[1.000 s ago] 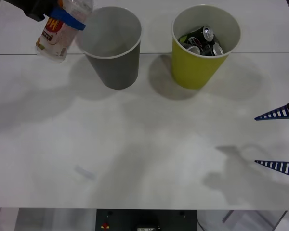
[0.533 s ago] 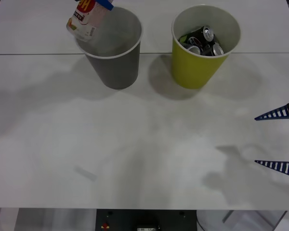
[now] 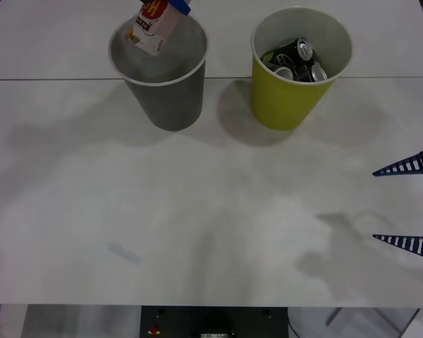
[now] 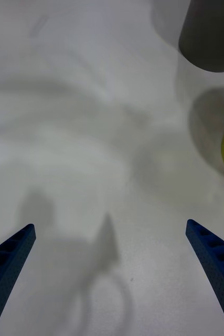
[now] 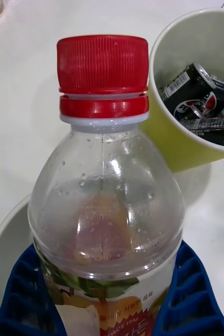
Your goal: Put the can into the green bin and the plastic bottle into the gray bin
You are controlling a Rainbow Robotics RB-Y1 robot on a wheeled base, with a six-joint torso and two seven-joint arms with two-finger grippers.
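white table [image 3: 197, 211], pale seam line across it [image 3: 49, 79]

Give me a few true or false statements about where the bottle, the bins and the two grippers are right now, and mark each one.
1. The plastic bottle hangs over the gray bin's opening. True.
2. The green bin holds dark cans. True.
3. The left gripper is open with nothing in it. False: its blue fingers clamp the bottle.
4. The right gripper holds a can. False: it is open, over the table at the robot's right.
5. The bottle's cap is blue. False: it is red.
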